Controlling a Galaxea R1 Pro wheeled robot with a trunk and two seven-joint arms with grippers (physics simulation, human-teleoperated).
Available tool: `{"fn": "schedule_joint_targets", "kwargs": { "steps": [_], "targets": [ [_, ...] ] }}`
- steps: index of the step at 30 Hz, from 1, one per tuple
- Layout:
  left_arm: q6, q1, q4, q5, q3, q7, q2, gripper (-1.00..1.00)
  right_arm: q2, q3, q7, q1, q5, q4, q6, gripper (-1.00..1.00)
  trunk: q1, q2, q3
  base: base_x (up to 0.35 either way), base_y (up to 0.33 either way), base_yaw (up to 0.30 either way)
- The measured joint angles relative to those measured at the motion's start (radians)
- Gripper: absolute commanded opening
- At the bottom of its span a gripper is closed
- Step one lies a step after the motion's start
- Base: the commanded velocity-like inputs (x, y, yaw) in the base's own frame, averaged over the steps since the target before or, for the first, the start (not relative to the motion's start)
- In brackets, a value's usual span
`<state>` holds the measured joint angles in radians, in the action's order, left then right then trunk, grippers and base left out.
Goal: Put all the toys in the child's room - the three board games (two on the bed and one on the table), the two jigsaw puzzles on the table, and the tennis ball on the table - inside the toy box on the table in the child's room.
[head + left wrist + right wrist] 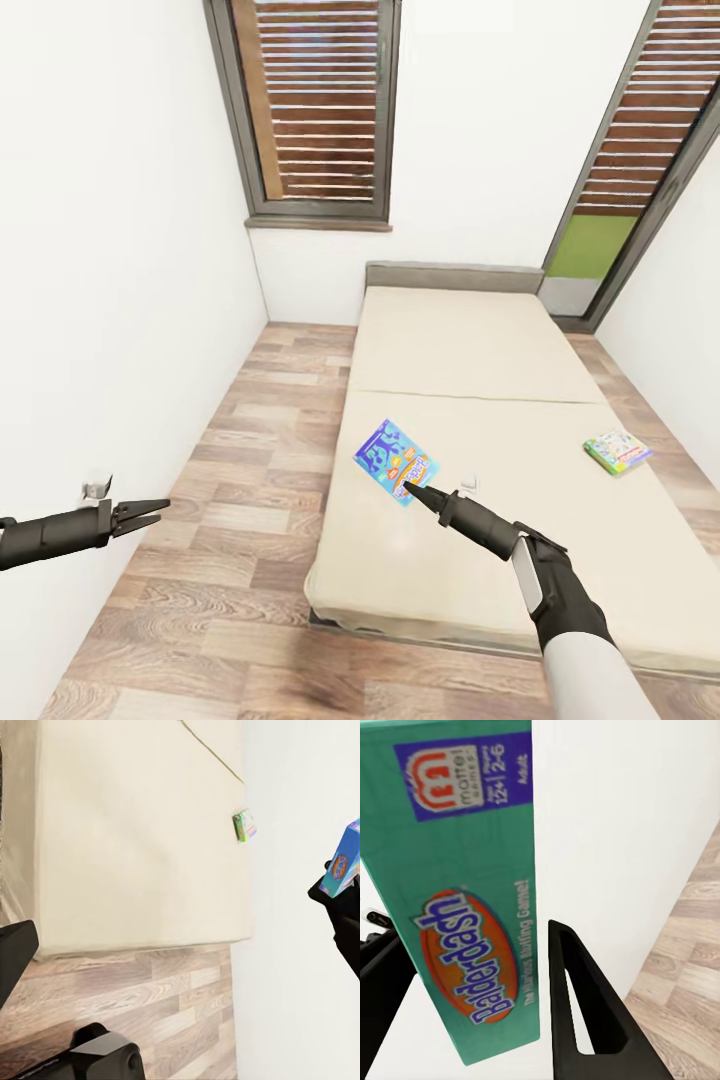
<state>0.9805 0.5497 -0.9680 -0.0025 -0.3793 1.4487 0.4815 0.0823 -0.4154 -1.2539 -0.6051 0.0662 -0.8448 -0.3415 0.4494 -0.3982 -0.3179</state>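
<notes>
A blue board game with "Balderdash" on its green edge is pinched at one corner by my right gripper, which is shut on it just above the beige bed. The same blue box hangs in a dark gripper in the left wrist view. A green-edged board game lies flat near the bed's right side, also seen as a small box on the mattress. My left gripper hovers open over the floor by the left wall. The table, toy box, jigsaw puzzles and tennis ball are out of view.
Wooden floor runs between the left wall and the bed. A small pale part of my left arm shows against that wall near the gripper. Two shuttered windows are behind the headboard. A tiny white part of my right wrist shows against the mattress.
</notes>
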Motion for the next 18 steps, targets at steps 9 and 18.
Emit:
{"fn": "schedule_joint_targets", "kwargs": {
  "steps": [9,18],
  "targets": [
    [0.0,0.0,0.0,0.0,0.0,0.0,0.0,1.0,0.0,0.0,0.0,0.0,-0.002,0.0,0.0,-1.0,0.0,0.0,0.015,0.0,-0.133,0.102],
    [0.0,0.0,0.0,0.0,0.0,0.0,0.0,1.0,0.0,0.0,0.0,0.0,-0.002,0.0,0.0,-1.0,0.0,0.0,0.03,0.0,-0.136,0.12]
  ]
}}
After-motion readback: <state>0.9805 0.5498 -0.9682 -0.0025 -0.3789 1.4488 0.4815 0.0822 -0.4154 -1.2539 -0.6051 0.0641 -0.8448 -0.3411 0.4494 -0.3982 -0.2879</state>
